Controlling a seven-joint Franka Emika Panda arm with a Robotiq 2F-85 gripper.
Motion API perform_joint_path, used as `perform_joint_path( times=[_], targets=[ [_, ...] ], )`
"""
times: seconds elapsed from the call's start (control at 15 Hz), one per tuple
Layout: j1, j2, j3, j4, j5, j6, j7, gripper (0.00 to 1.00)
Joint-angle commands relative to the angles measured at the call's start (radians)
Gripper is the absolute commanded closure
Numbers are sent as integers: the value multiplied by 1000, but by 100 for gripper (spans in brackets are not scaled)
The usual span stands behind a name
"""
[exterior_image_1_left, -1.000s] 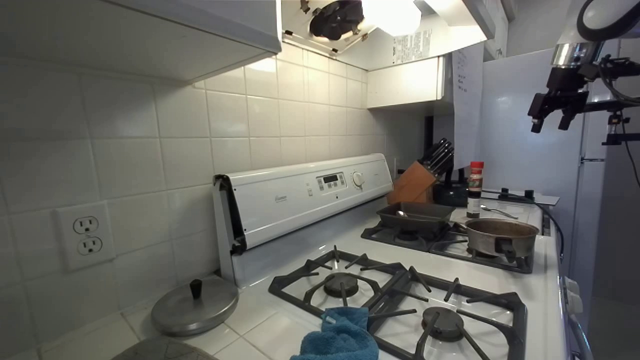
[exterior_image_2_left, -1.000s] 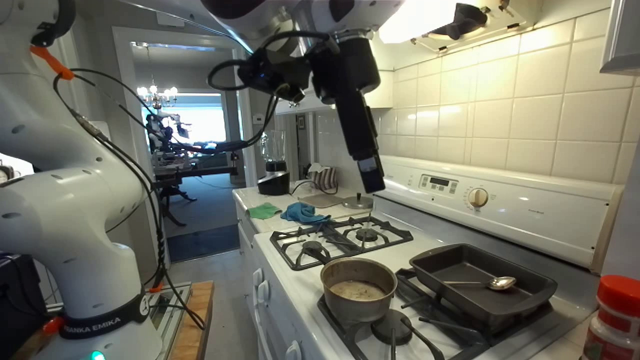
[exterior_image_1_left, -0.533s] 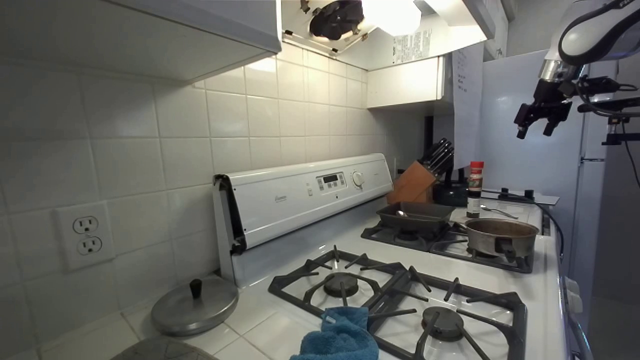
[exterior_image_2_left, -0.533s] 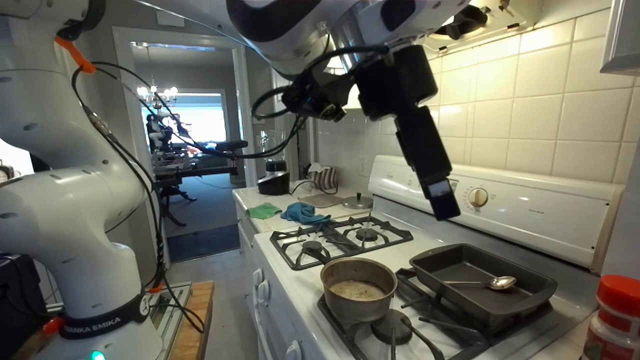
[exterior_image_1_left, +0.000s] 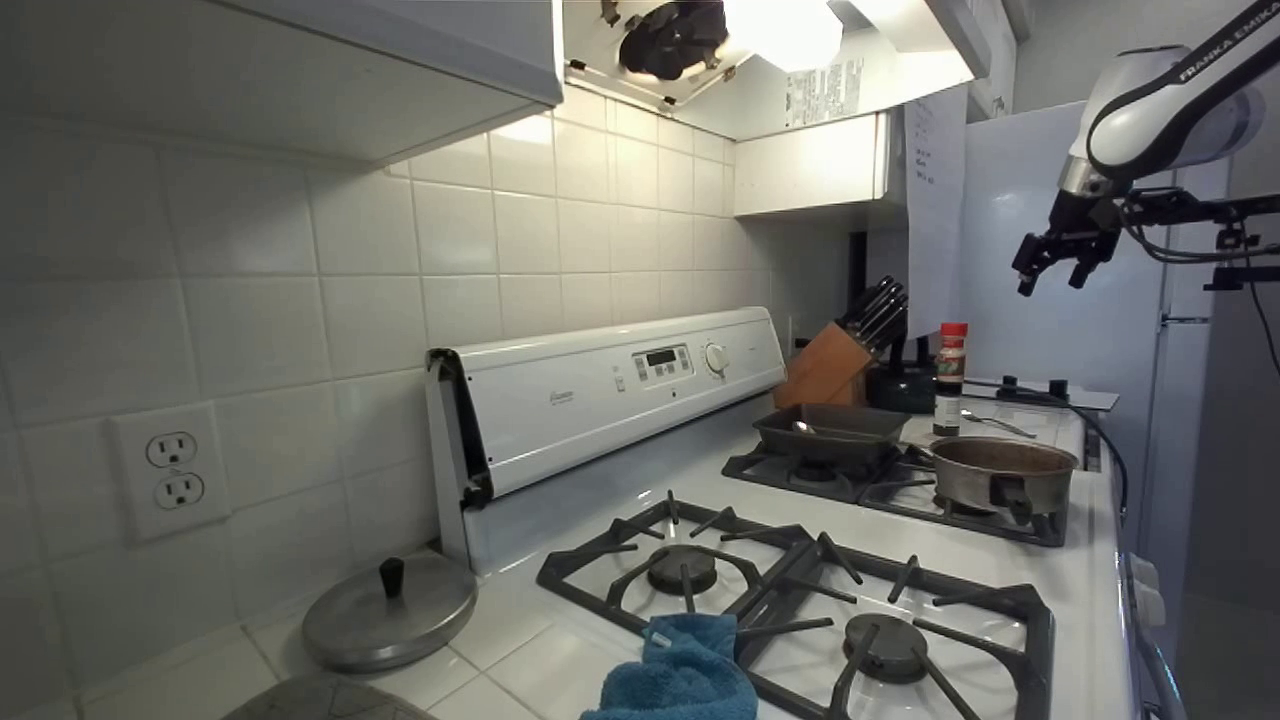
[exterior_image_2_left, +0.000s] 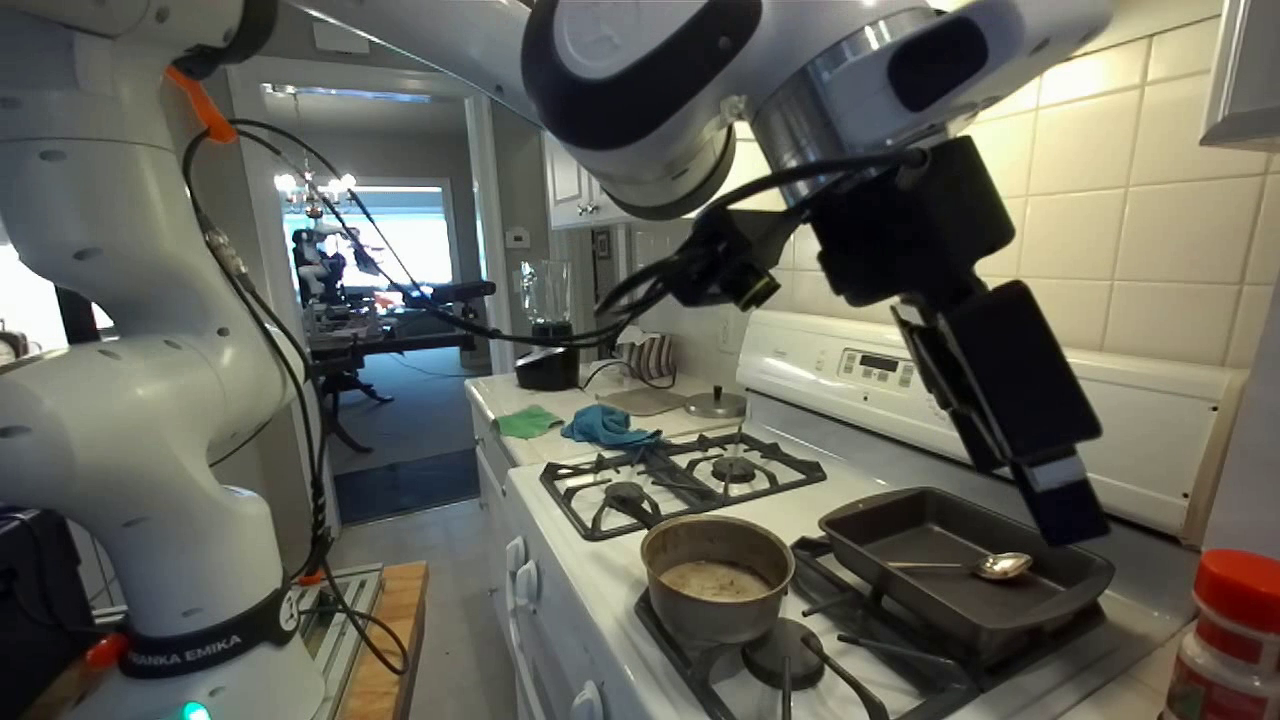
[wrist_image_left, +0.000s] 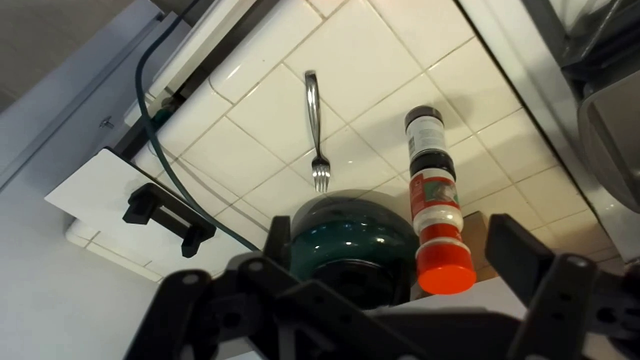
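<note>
While the gripper hangs spread and empty, I see nothing grasped yet. The red-capped seasoning shaker stands untouched; the fork lies loose.

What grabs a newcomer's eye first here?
Likely the white robot arm, large across the top of an exterior view, its black gripper open and holding nothing. Next, the glaring hood light above the stove. In the wrist view, the red-capped shaker stands out, seen between the spread fingers.
</note>
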Motion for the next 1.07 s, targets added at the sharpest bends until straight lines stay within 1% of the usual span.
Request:
perform_joint_path(
  times=[0.0,0.07,0.2,0.47,0.67,1.0],
  targets=[
    [3,96,-10,114,-112,-138,52,0],
    [14,44,-22,39,-32,-39,0,0],
    [17,76,-25,76,-72,-100,20,0],
    [18,89,-25,96,-77,-117,21,0],
    [13,137,-36,123,-6,-41,2,0],
    [7,217,-37,151,182,79,-128,0]
  ],
)
